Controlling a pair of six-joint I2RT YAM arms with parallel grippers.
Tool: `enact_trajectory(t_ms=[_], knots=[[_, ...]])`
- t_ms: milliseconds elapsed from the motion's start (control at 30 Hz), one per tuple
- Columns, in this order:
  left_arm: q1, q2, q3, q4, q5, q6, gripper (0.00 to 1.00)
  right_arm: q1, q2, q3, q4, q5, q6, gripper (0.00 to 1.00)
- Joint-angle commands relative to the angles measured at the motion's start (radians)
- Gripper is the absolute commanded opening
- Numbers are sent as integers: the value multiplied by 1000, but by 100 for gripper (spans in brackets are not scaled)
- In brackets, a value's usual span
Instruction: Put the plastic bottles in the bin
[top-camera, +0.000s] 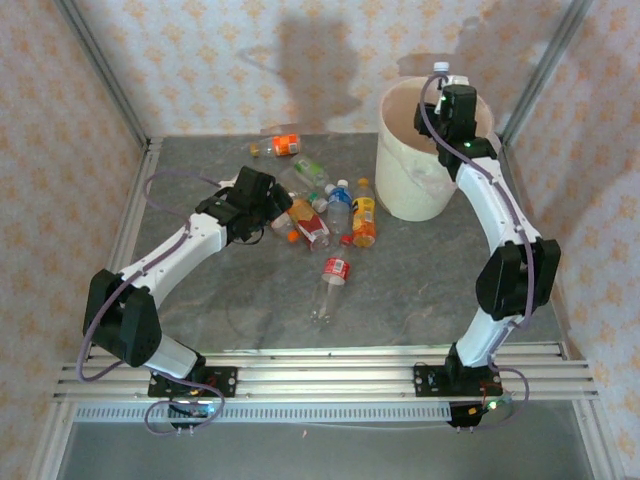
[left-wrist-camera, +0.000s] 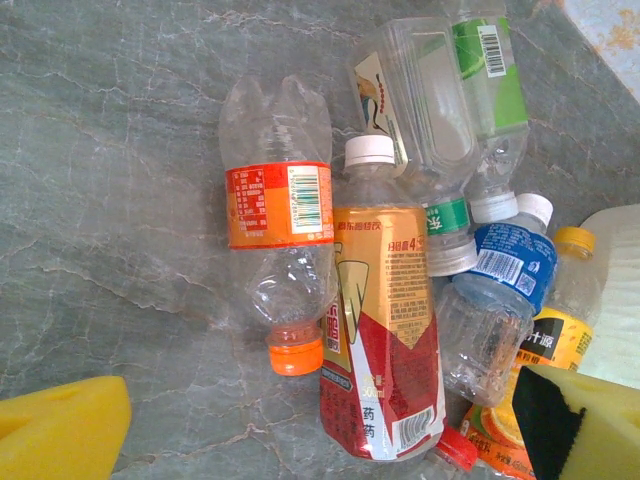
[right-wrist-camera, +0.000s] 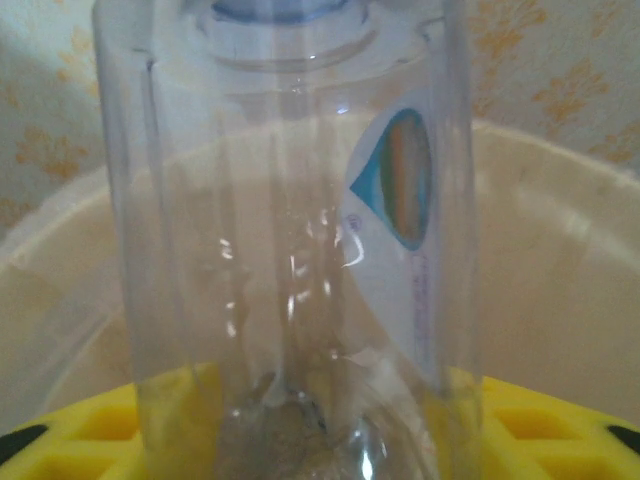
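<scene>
While the left gripper (top-camera: 275, 205), jaws spread, hovers over the bottle heap (top-camera: 335, 210), the right gripper (top-camera: 446, 86) brackets a clear bottle (right-wrist-camera: 290, 250), grip uncertain, above the one-o'clock bin (top-camera: 405, 190).

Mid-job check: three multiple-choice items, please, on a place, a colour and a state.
1. The clear plastic bottle at the right gripper is: A on the table; B above the large round white bin; C in the pile.
2. The orange-labelled clear bottle has a cap that is: A orange; B green; C black.
3. The left gripper is: A open; B shut on a bottle; C shut, empty.
B: the right gripper holds it over the bin. A: the left wrist view shows it. A: its yellow fingers stand wide apart.
</scene>
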Motion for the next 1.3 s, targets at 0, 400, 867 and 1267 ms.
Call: enact_trajectory(t_ms=[0,400,867,1267], knots=[[6,-16,-17,-27,-33,-5,100,4,-19,26,-51,-60,47,64],[10,48,19,-3,16,-7,100,5,-124,-4,-57,-134,52,78],[46,107,51,-15,-19,27,100,4,-280,-77,-27,-285,108,99],[154,328,178,64,55,63,94,89,-598,-375,116,-584,97,99]])
